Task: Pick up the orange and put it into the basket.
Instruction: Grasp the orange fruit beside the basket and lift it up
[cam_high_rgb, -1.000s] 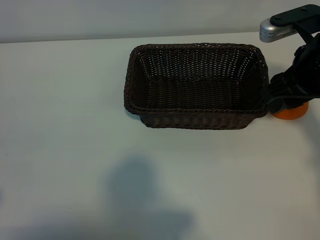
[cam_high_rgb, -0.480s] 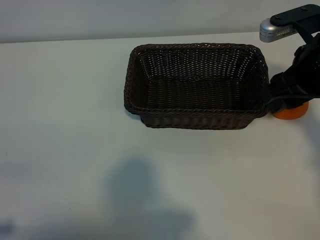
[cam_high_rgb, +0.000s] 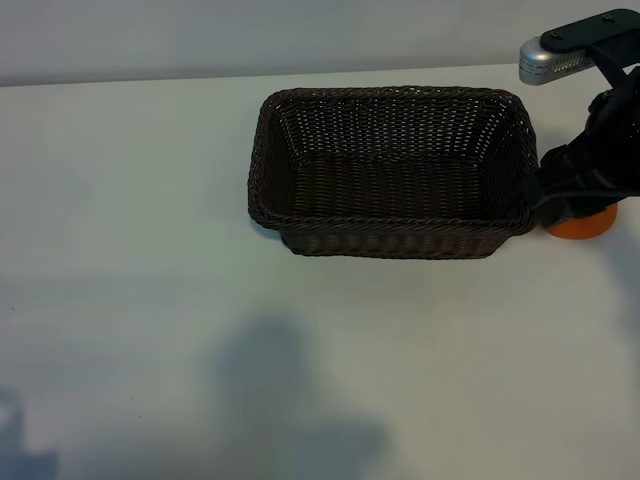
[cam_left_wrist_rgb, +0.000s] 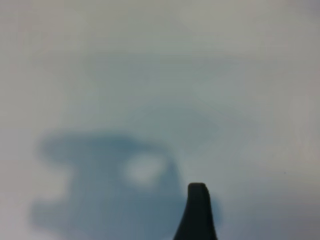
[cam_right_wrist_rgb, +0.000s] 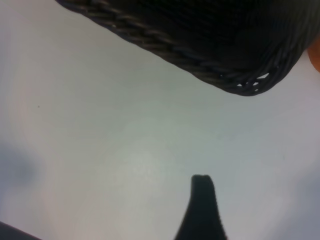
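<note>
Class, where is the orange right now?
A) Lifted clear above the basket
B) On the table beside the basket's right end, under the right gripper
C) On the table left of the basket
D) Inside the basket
B: the orange sits on the table by the basket's right end, partly hidden beneath the right gripper.

baskets: 1, rectangular dark-brown woven wicker basket (cam_high_rgb: 390, 170) with braided rim | fruit: 1, small round bright-orange orange (cam_high_rgb: 581, 226), only its lower part showing | tables: 1, plain white table (cam_high_rgb: 130, 220) | robot arms in exterior view: 1, black right arm (cam_high_rgb: 600, 150)
</note>
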